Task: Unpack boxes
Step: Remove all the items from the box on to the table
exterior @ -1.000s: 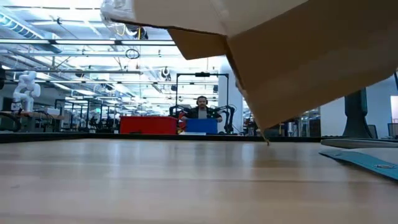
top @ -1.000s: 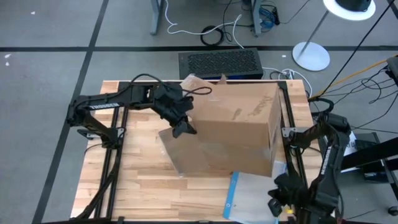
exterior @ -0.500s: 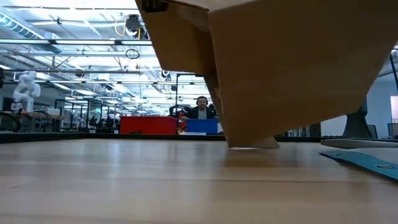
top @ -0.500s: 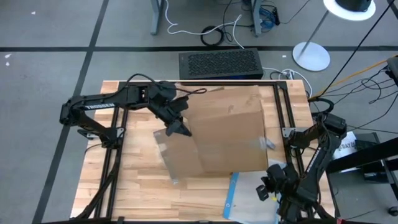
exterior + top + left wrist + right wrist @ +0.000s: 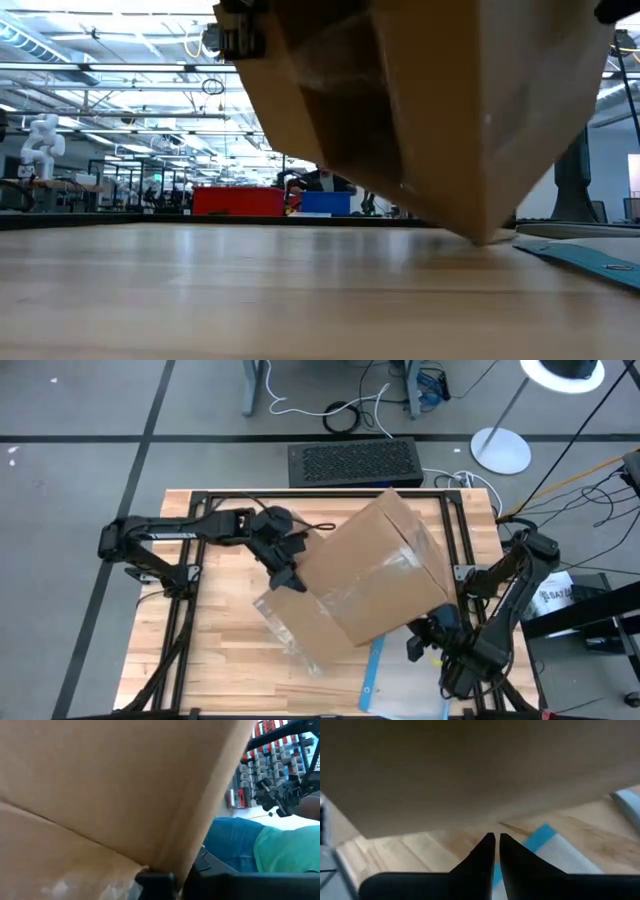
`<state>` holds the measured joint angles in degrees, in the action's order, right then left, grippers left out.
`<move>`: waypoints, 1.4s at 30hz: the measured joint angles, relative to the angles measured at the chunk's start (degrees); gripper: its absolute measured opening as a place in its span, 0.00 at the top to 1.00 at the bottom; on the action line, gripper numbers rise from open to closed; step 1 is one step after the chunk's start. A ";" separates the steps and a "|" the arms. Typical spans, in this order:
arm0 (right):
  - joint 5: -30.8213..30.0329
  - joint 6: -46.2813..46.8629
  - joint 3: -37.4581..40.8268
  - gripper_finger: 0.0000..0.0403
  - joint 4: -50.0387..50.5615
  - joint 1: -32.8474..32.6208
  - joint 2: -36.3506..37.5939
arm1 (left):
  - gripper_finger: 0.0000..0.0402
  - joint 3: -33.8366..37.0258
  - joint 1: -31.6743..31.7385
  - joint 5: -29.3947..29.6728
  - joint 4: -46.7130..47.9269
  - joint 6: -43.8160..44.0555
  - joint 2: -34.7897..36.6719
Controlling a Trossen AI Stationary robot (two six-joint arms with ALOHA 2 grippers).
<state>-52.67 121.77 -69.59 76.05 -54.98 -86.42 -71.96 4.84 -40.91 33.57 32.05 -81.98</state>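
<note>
so the box (image 5: 375, 575) sits right of centre in the high view, turned at an angle and tipped up; in the low view (image 5: 440, 100) it fills the top and right of the frame and only one low corner at lower right looks like it meets the table (image 5: 220, 650); glossy clear tape runs across its top face, and a loose flap with tape hangs off its lower left side in the overhead shot; the left gripper (image 5: 287, 577) is at centre left of the high view, pinched tight on the box's left edge, and its wrist view is mostly cardboard (image 5: 110, 785), with the room and the other arm showing at the right, with a bit of dark finger at the bottom; the right gripper (image 5: 418, 645) is at lower right of the high view, just beside the box's lower right corner; its wrist view shows the two fingers (image 5: 482, 857) nearly together with a thin gap and nothing between them, tips just under the box's underside (image 5: 470, 770); a clear pouch with a blue edge (image 5: 372, 670) lies flat on the table below the box, partly under it; a black grille-topped unit (image 5: 352, 462) sits just past the table's top edge in the high view.
</note>
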 joint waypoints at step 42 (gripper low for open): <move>-4.18 -44.64 -6.92 0.96 -20.55 7.37 10.76 | 1.00 -0.39 -8.25 18.97 8.15 -21.52 0.70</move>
<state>-56.85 77.13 -76.51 55.50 -47.62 -75.66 -72.35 -3.41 -21.93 41.72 10.53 -81.28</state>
